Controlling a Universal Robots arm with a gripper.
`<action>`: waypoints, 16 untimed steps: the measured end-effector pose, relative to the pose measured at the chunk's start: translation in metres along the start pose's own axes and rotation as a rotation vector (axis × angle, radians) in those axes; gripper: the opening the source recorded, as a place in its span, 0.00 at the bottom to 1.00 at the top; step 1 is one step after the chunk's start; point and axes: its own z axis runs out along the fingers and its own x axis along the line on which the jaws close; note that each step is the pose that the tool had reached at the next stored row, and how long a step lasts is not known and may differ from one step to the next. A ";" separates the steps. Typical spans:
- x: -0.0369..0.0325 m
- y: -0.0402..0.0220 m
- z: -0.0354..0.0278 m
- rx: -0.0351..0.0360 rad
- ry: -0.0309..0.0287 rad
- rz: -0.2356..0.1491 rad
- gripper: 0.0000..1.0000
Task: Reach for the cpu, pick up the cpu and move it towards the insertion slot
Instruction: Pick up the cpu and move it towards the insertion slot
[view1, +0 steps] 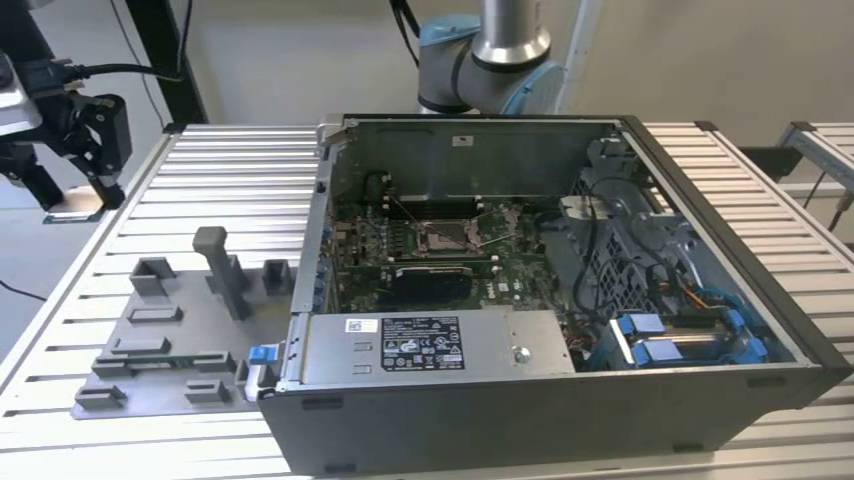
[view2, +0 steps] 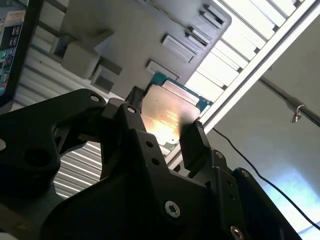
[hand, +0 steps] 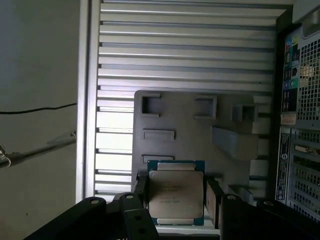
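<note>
**Ana:** Slatted metal surface (view1: 214, 160) runs under everything in the exterior view, with an open case (view1: 561, 400) in the middle and a grey fixture (view1: 174, 330) toward that view's left. Where is the tool?

**Ben:** At that view's far left. The tool (view1: 74, 195) hangs by the surface's edge, raised off it and clenched on the cpu (view1: 74, 209), which lies flat between its fingers. The slot (view1: 441, 235) sits deep inside the case, well apart from it.

**Ana:** And the second wrist view?

**Ben:** The cpu (view2: 172, 107) shows its silvery top, pinched at two opposite edges by the black fingers (view2: 196, 142). The fixture is in the background, clear of it.

**Ana:** First wrist view?

**Ben:** It agrees. The cpu (hand: 176, 192) sits level between the fingers (hand: 213, 197), with the fixture (hand: 200, 130) behind it and the case (hand: 300, 125) off to one side.

**Ana:** What could go wrong?

**Ben:** The grip looks like a thin hold on the edges, so a jolt could let the cpu slip or tilt. The case wall stands between tool and slot, and a low path could clip it. A tilted cpu might also bend the slot's contacts.
</note>
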 end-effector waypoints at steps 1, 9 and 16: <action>-0.0015 0.0000 0.0000 0.0001 0.0001 0.000 0.00; -0.0138 -0.0003 0.0000 -0.0001 0.0002 0.000 0.00; -0.0235 -0.0004 -0.0001 0.0001 0.0005 0.000 0.00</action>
